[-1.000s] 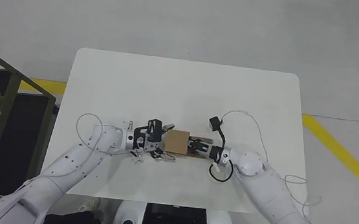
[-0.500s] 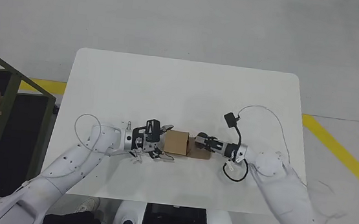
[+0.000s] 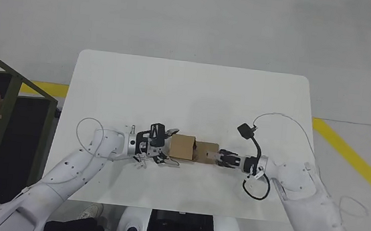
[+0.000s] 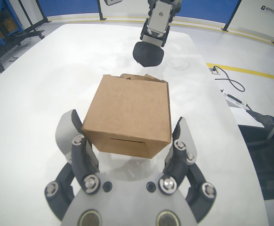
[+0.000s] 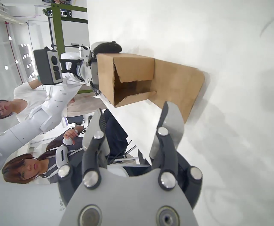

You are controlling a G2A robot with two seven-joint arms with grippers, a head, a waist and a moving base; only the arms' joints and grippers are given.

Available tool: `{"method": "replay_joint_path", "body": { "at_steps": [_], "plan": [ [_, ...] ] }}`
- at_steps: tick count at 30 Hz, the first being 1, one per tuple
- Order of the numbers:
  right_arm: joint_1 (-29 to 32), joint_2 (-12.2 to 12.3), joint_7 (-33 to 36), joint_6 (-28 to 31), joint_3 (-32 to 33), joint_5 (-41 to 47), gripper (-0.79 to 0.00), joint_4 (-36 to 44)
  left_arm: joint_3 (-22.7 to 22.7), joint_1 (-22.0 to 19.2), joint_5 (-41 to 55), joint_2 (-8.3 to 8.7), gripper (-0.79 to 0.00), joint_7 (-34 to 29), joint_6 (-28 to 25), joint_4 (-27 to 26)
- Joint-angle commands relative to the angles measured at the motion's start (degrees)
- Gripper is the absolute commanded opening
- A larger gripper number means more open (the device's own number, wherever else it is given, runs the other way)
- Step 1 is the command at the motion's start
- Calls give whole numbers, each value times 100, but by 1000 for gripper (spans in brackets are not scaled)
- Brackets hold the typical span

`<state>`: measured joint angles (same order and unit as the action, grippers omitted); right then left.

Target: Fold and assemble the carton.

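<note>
Carton (image 3: pixel 182 147) lies on its side near the front edge of the bench (image 3: pixel 175 88), between the two arms. The left arm stretches low along the bench, and the left pincer (image 4: pixel 127 117) clasps the carton's closed end, one finger on each side. Opposite, the right arm lies level. The right pincer (image 5: pixel 133 108) is parted and empty, just off the open end, above the flap (image 5: pixel 177 85) lying flat on the bench.
</note>
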<state>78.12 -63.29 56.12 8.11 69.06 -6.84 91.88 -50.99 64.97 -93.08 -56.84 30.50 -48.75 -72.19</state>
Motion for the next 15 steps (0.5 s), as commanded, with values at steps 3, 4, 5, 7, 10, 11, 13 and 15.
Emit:
{"method": "replay_joint_path", "body": {
  "at_steps": [3, 4, 5, 7, 10, 11, 13, 15],
  "plan": [
    [-25, 4, -76, 192, -57, -47, 0, -214, 0, -12, 1, -2, -416, 4, 8, 15],
    [-47, 7, -70, 259, -67, -67, 0, -249, -1, -14, -2, -3, -416, -1, 10, 19],
    [-61, 8, -65, 325, -83, -75, 0, -282, -1, -17, -2, -3, -416, 0, 9, 22],
    [-98, 9, -68, 421, -119, -86, 0, -360, -2, -16, 4, -4, -416, 4, 20, 28],
    [-155, 1, -117, 599, -172, -4, 0, -498, 7, -20, 8, -9, -416, 7, 27, 31],
    [-169, -3, -152, 656, -184, 50, 0, -561, 11, -23, 13, -11, -416, 10, 26, 32],
    [-198, -14, -207, 785, -210, 192, 0, -665, 16, -32, 17, -15, -416, 7, 27, 38],
    [-220, -23, -250, 917, -238, 325, 0, -759, 21, -42, 18, -18, -413, 4, 27, 40]
  ]
}}
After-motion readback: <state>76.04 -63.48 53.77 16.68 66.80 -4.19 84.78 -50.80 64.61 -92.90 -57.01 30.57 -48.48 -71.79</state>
